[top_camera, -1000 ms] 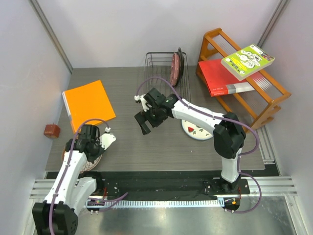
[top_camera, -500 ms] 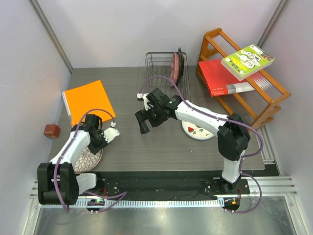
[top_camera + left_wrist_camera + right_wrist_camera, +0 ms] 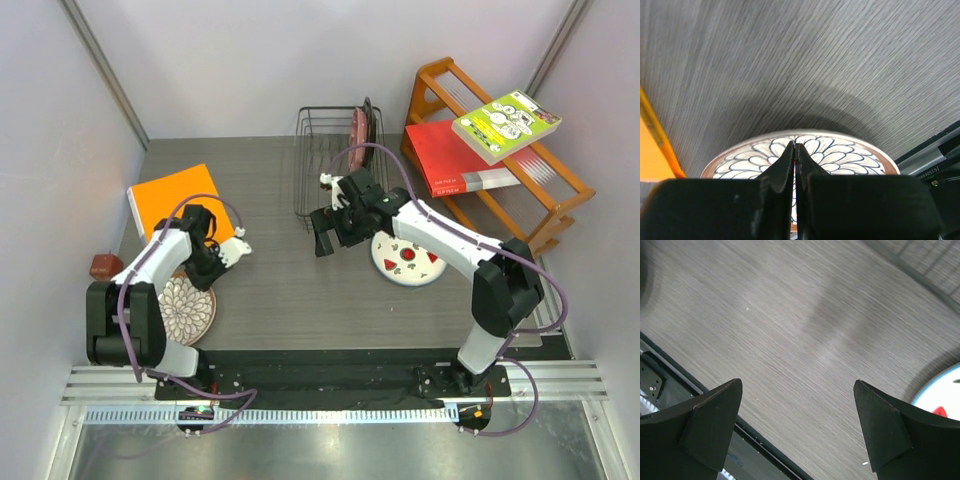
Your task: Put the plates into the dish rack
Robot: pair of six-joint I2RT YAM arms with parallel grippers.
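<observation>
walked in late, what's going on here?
Two plates stand in the rack. The right gripper is open and empty over the table, between the rack and the fruit plate. The left gripper is shut on nothing over the petal plate. Both those plates lie flat on the table, not yet loaded.

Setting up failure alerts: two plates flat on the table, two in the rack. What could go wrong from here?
1. The petal plate lies flat near the table's front edge, left jaws shut over it; a push could slide it off.
2. The fruit plate also lies flat; the open right jaws may fail to get under its rim.
3. Two plates stand at the dish rack's right end; loading another beside them could knock them.
</observation>
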